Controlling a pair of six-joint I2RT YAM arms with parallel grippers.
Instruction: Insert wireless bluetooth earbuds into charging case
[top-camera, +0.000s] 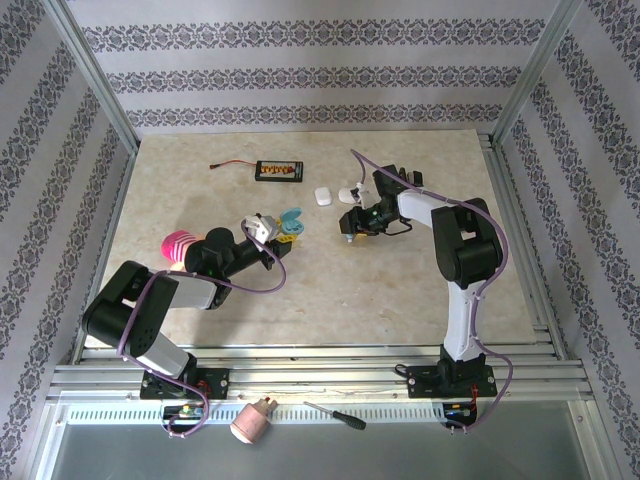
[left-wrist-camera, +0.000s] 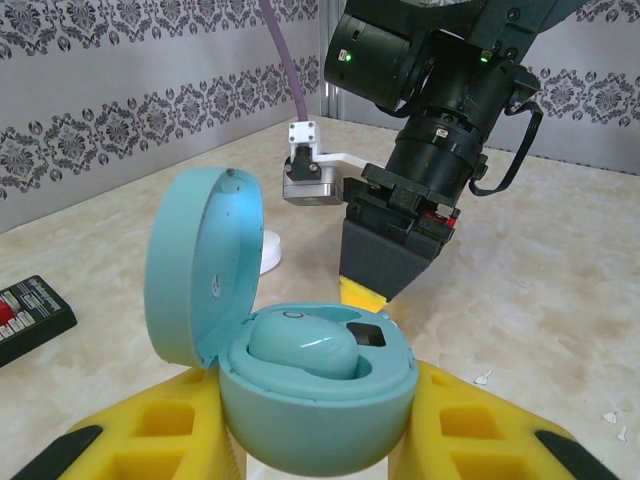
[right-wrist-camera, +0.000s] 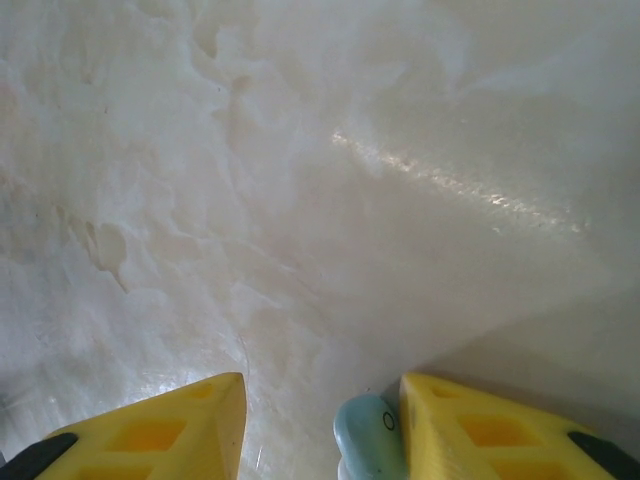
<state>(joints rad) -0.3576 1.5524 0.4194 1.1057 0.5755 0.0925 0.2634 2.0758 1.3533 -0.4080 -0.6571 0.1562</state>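
Two pale blue earbuds are what I am handling. One earbud (left-wrist-camera: 300, 345) sits bedded in its socket inside the blue charging case (left-wrist-camera: 320, 415). The case's lid (left-wrist-camera: 195, 265) stands hinged open and nearly upright, and a dark square recess (left-wrist-camera: 366, 333) shows just beside the seated piece. My left gripper (left-wrist-camera: 315, 425) clamps the lower half of that case between its yellow fingers, one on each side, over the middle of the table (top-camera: 200, 180). The second earbud (right-wrist-camera: 365, 440) lies between the fingers of my right gripper (right-wrist-camera: 322, 385). It is pressed against the inner face of the finger on the right of my wrist view, with a clear gap to the other finger. Those jaws stand apart and do not pinch it from both sides. I cannot tell whether the piece rests on the pale marbled surface or clings to the finger. From my left wrist, the right gripper points down at a slant, its yellow tip close behind the far rim of the open case. Farther back on the table a closed white case (top-camera: 323, 196) lies just beside another small white piece (top-camera: 346, 192), both near my right arm. A black device with red buttons (top-camera: 278, 172) lies to their left. A pink striped object (top-camera: 180, 244) sits against my left arm.
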